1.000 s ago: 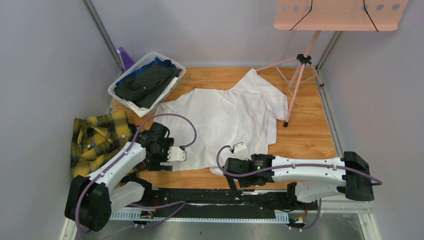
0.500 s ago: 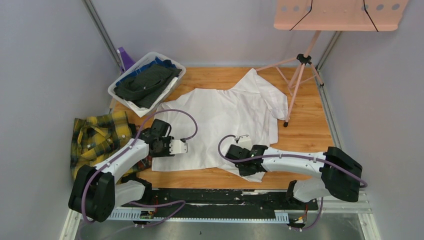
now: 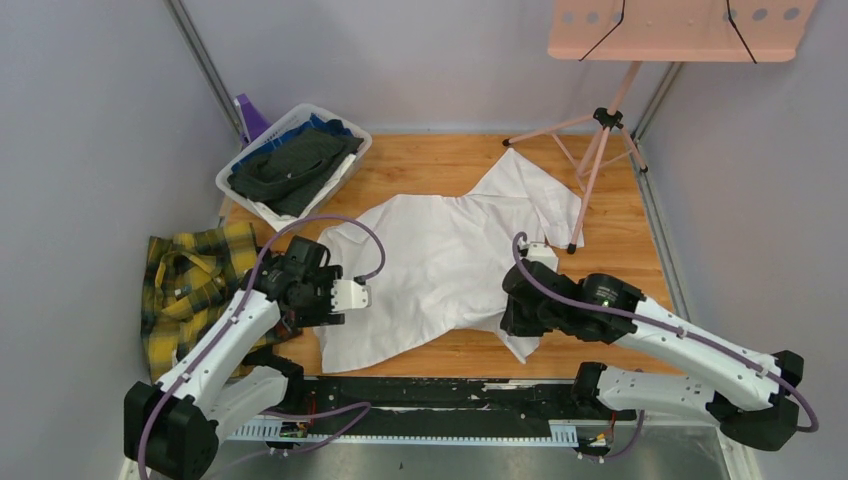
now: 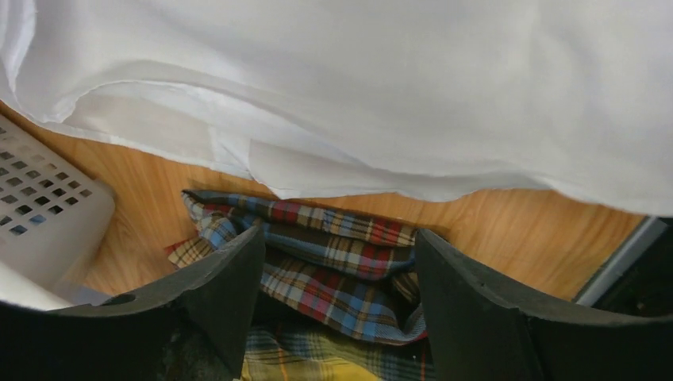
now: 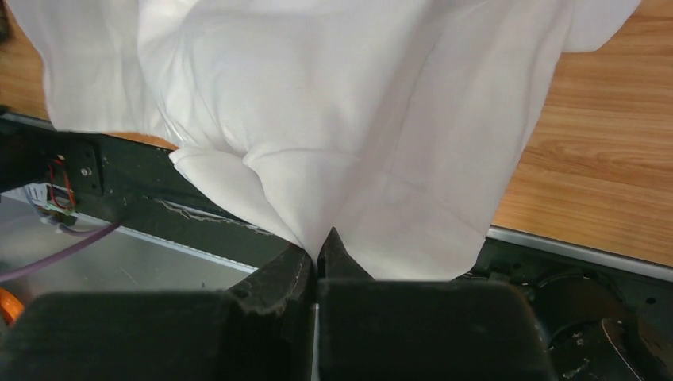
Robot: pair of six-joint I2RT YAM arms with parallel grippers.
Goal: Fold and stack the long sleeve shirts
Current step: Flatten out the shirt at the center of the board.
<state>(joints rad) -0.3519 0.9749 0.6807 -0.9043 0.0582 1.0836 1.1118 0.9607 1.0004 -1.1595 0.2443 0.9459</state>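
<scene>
The white shirt (image 3: 440,265) lies rumpled across the middle of the wooden table, collar toward the back right. My right gripper (image 3: 510,318) is shut on its near hem, and the cloth fans out from the pinched tips (image 5: 319,248) and hangs over the near part of the table. At the shirt's left edge my left gripper (image 3: 340,305) stands open, fingers (image 4: 238,274) wide apart with nothing gripped between them. A red-and-blue plaid cloth (image 4: 341,254) lies beneath them. The yellow-and-green plaid shirt (image 3: 195,280) is heaped at the table's left edge.
A white laundry basket (image 3: 228,186) with dark clothes stands at the back left; its wall (image 4: 40,214) is close to my left gripper. A pink tripod stand (image 3: 600,130) occupies the back right corner. The black front rail (image 3: 420,390) runs along the near edge.
My right gripper has shut on the white shirt's near hem and swung up and to the right, dragging the shirt. The left gripper shifted slightly along the shirt's left edge.
</scene>
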